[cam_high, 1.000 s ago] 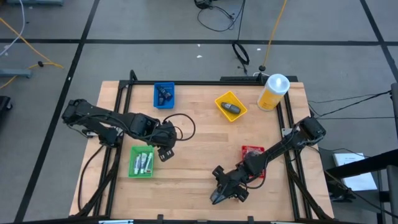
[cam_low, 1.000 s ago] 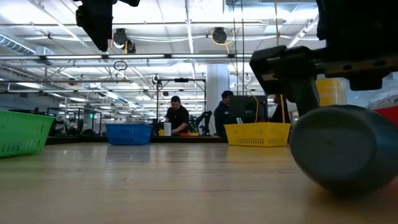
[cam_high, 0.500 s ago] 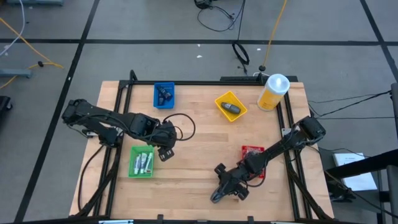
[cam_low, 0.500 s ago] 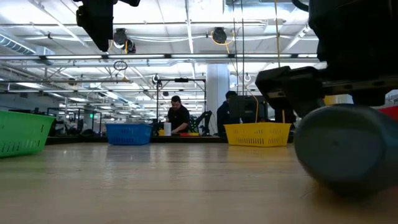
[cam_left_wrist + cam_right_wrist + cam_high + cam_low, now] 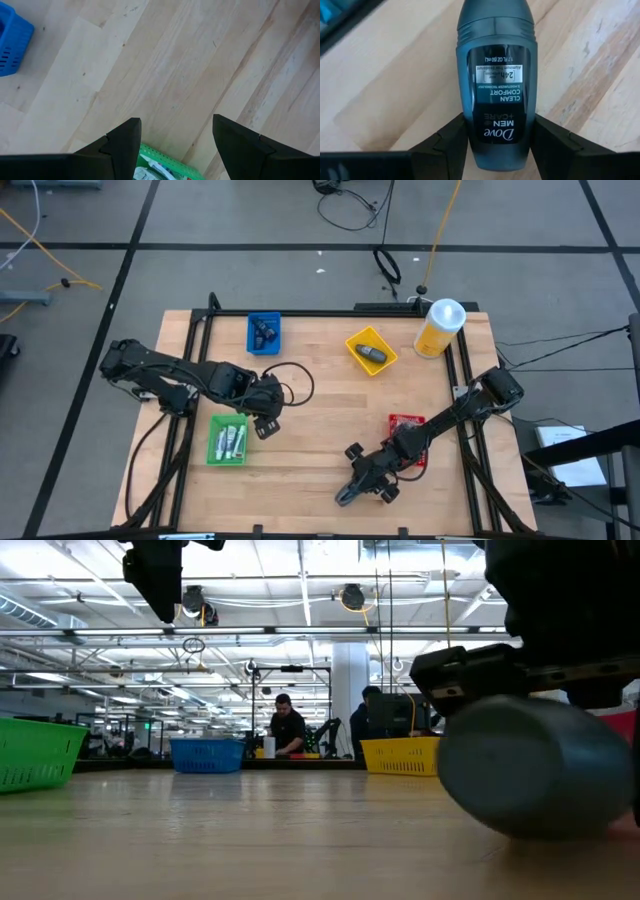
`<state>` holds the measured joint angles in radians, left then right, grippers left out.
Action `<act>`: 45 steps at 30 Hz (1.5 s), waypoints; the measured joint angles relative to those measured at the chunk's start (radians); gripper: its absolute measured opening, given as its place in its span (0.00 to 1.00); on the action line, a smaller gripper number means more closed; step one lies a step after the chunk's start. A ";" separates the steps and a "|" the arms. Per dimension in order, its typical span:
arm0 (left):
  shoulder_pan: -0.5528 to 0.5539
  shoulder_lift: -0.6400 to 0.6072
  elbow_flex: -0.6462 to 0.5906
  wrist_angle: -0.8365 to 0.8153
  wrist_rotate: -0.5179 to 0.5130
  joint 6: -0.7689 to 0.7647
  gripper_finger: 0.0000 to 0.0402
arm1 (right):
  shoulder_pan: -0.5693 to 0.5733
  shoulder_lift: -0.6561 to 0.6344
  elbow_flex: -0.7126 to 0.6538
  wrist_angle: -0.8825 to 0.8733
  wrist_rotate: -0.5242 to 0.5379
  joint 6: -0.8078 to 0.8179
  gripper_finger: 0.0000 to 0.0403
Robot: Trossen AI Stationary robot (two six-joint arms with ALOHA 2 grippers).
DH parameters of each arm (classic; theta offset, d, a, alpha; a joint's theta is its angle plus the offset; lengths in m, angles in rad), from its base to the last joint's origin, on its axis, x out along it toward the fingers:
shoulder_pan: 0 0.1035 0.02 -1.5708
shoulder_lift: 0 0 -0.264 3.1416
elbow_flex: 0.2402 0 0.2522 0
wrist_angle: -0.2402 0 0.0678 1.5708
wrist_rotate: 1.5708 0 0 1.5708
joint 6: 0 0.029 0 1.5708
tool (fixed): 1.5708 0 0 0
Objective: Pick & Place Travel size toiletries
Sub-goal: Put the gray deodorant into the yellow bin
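table (image 5: 310,440); right gripper (image 5: 497,137) clamps deodorant (image 5: 497,75)

You see a dark-grey roll-on (image 5: 535,778) filling the near right, resting on the table (image 5: 250,840) just under the right gripper's (image 5: 480,675) dark body. Beyond the jaws stand a green tray (image 5: 35,752), a blue tray (image 5: 207,754) and a yellow tray (image 5: 400,754). Two people (image 5: 287,730) stand in the room behind.
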<state>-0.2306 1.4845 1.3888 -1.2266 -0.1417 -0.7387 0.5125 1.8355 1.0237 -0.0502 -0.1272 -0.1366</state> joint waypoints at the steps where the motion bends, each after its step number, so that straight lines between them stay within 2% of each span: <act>1: 0.000 0.000 0.000 0.000 0.000 0.000 0.60 | 0.000 0.000 0.000 0.013 0.000 0.011 0.42; 5: 0.000 0.000 0.000 -0.004 0.000 0.000 0.60 | 0.000 -0.009 0.000 0.033 0.004 0.039 0.42; 10: 0.000 0.000 0.000 -0.012 0.019 0.008 0.60 | -0.001 -0.058 0.000 0.018 0.086 0.073 0.42; 15: -0.001 0.000 0.000 -0.040 0.039 0.003 0.60 | -0.012 -0.151 0.001 0.013 0.247 0.075 0.42; 21: -0.007 0.000 0.000 -0.057 0.056 0.022 0.60 | -0.065 -0.278 0.002 -0.072 0.447 0.167 0.42; 32: -0.006 0.000 0.000 -0.058 0.063 0.063 0.60 | -0.247 -0.446 0.002 -0.273 0.718 0.332 0.43; 36: -0.005 0.000 0.000 -0.067 0.063 0.062 0.60 | -0.345 -0.480 0.001 -0.372 0.762 0.437 0.43; 42: -0.005 -0.014 0.000 -0.087 0.063 0.045 0.60 | -0.504 -0.489 0.000 -0.482 0.750 0.609 0.44; 45: 0.003 -0.049 0.000 -0.085 0.063 0.044 0.60 | -0.588 -0.473 0.002 -0.472 0.677 0.655 0.43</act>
<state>-0.2277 1.4354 1.3890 -1.3118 -0.0786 -0.6943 -0.0759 1.3629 1.0255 -0.5221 0.5497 0.5179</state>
